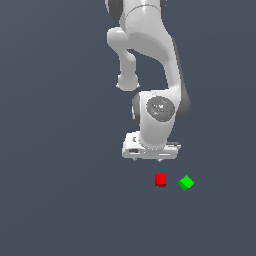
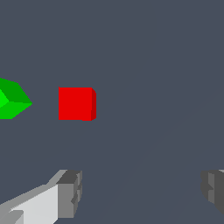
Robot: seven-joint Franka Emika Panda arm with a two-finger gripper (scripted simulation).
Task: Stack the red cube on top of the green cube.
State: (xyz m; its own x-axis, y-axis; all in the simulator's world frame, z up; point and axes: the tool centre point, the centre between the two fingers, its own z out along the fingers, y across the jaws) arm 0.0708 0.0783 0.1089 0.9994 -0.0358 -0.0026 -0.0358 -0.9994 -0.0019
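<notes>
Gripper (image 2: 140, 192) fingers spread apart, nothing between them. Red cube (image 1: 160, 180) rests on the desk (image 1: 60, 200); green cube (image 1: 186, 183) near, at its 3 o'clock in the exterior view.

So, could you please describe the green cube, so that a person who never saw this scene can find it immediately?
Start from the white robot arm in the exterior view and follow it down to the end effector. Below it, two tiny cubes rest apart on the dark grey floor. The green cube is the one toward the exterior view's right, turned diagonally, unlike the red cube beside it.
</notes>
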